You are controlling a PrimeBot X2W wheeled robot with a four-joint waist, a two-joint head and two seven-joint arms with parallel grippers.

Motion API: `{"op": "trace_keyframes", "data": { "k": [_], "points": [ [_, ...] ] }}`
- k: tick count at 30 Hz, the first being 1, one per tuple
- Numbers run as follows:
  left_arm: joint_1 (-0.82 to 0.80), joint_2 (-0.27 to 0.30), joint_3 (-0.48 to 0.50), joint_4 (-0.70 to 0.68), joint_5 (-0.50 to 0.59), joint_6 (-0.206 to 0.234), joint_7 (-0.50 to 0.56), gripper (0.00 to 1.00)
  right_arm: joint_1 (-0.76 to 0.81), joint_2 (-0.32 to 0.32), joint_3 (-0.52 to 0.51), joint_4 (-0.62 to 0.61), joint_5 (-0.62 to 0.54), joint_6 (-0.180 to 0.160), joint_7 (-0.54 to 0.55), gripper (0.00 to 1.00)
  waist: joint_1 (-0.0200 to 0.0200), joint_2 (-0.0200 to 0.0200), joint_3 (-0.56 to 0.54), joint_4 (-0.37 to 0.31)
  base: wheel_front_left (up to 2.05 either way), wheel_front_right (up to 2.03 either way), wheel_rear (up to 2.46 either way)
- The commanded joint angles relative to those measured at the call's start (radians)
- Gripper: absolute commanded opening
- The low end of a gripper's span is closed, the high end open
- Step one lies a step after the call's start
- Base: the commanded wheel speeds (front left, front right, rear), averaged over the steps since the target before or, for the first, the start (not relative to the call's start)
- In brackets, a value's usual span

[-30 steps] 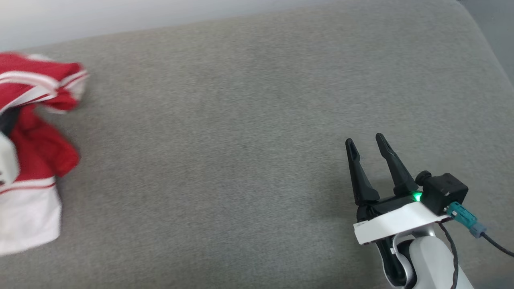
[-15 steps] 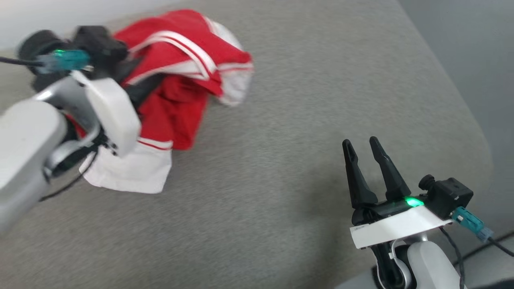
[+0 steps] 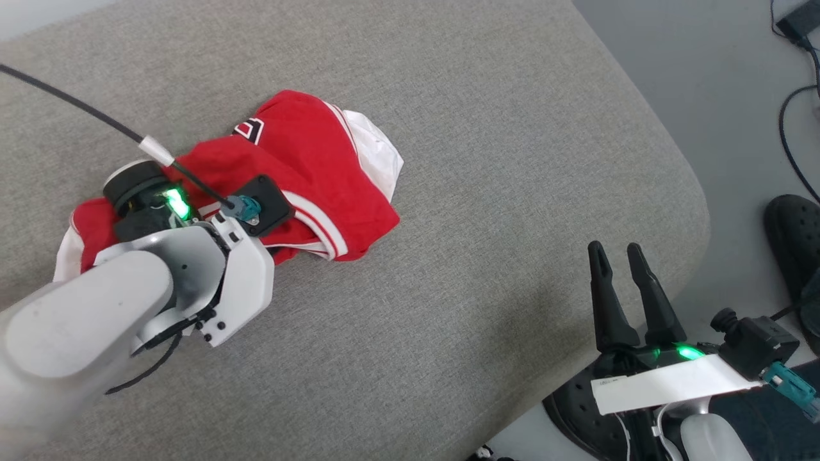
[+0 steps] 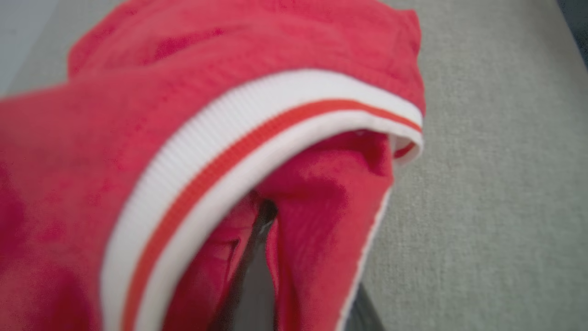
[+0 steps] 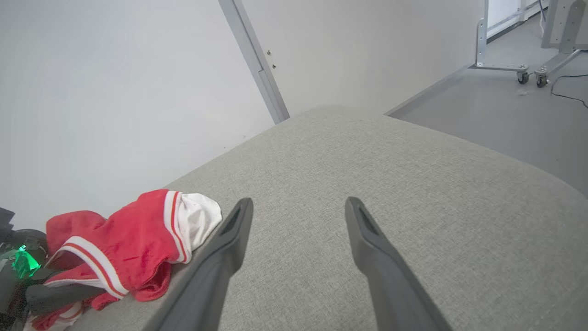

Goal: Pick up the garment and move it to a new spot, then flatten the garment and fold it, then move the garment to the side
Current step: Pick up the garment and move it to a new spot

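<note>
Sitting crumpled on the grey fabric cushion (image 3: pixel 487 128), left of middle: the red jersey-style garment (image 3: pixel 320 166) with white sleeves and striped trim. Its folds swallow the left gripper (image 4: pixel 262 220), fingers pinched on cloth. Well apart, the right gripper (image 3: pixel 615 250) hangs spread wide, empty.

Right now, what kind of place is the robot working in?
Probably a lab or workshop: bare white wall, a wheeled metal frame on a plain grey floor, and a big grey padded bench.

Garment (image 3: pixel 320 166) on cushion (image 3: pixel 500 166), left side
</note>
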Motion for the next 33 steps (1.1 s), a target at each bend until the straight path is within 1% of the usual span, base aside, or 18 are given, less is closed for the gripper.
{"op": "trace_keyframes", "data": {
  "k": [1, 4, 8, 11, 12, 13, 14, 15, 17, 20, 25, 29, 33],
  "points": [
    [0.012, 0.014, 0.000, 0.003, -0.007, 0.002, 0.025, 0.00, 0.007, 0.001, -0.003, -0.007, 0.006, 0.000, -0.005, 1.00, 0.0000, 0.0000, 0.006, -0.003, 0.10, 0.10, 0.10],
    [0.055, 0.052, -0.009, 0.006, 0.011, 0.002, 0.095, 0.00, 0.018, 0.001, 0.002, -0.020, 0.013, 0.000, -0.005, 1.00, 0.0000, 0.0000, 0.019, -0.005, 0.14, 0.14, 0.14],
    [0.084, 0.100, -0.015, 0.024, 0.026, 0.003, 0.130, 0.00, 0.022, 0.001, 0.017, -0.039, 0.020, 0.000, -0.005, 1.00, 0.0000, 0.0000, 0.033, -0.006, 0.07, 0.07, 0.07],
    [0.093, 0.120, -0.019, 0.044, 0.012, 0.003, 0.150, 0.00, 0.014, 0.001, 0.025, -0.041, 0.012, 0.000, -0.005, 1.00, 0.0000, 0.0000, 0.038, -0.006, 0.00, 0.00, 0.00],
    [0.088, 0.126, -0.020, 0.046, 0.007, 0.004, 0.144, 0.17, 0.006, 0.001, 0.029, -0.041, 0.008, 0.000, -0.005, 1.00, 0.0000, 0.0000, 0.039, -0.006, 0.00, 0.00, 0.00],
    [0.081, 0.133, -0.020, 0.049, -0.003, 0.004, 0.129, 0.40, -0.001, 0.001, 0.034, -0.042, 0.006, 0.000, -0.005, 1.00, 0.0000, 0.0000, 0.039, -0.005, 0.00, 0.00, 0.00],
    [0.070, 0.139, -0.018, 0.048, -0.010, 0.004, 0.109, 0.78, -0.006, 0.001, 0.038, -0.042, 0.000, 0.000, -0.005, 1.00, 0.0000, 0.0000, 0.037, -0.004, 0.00, 0.00, 0.00],
    [0.057, 0.140, -0.016, 0.046, -0.020, 0.005, 0.083, 1.00, -0.011, 0.001, 0.045, -0.040, -0.005, 0.000, -0.005, 1.00, 0.0000, 0.0000, 0.034, -0.003, 0.00, 0.00, 0.00],
    [0.032, 0.146, -0.010, 0.034, -0.040, 0.006, 0.020, 1.00, -0.025, 0.001, 0.060, -0.033, -0.013, 0.000, -0.005, 1.00, 0.0000, 0.0000, 0.023, 0.000, 0.00, 0.00, 0.00],
    [0.013, 0.151, -0.004, 0.012, -0.102, 0.003, -0.077, 1.00, -0.048, 0.001, 0.081, -0.015, -0.032, 0.000, -0.005, 1.00, 0.0000, 0.0000, -0.007, 0.008, 0.00, 0.00, 0.00],
    [-0.002, 0.120, -0.001, -0.048, -0.170, 0.002, -0.186, 1.00, -0.075, 0.000, 0.050, 0.012, -0.096, 0.000, -0.005, 1.00, 0.0000, 0.0000, -0.057, 0.112, 0.00, 0.00, 0.00],
    [0.028, 0.090, -0.001, -0.079, -0.209, 0.002, -0.262, 1.00, -0.100, 0.000, 0.029, 0.036, -0.156, 0.000, -0.005, 1.00, 0.0000, 0.0000, -0.091, 0.205, 0.00, 0.00, 0.00],
    [0.067, 0.068, -0.001, -0.064, -0.246, 0.002, -0.354, 1.00, -0.121, 0.000, 0.007, 0.058, -0.216, 0.000, -0.005, 1.00, 0.0000, 0.0000, -0.123, 0.295, 0.00, 0.00, 0.00]
  ]
}}
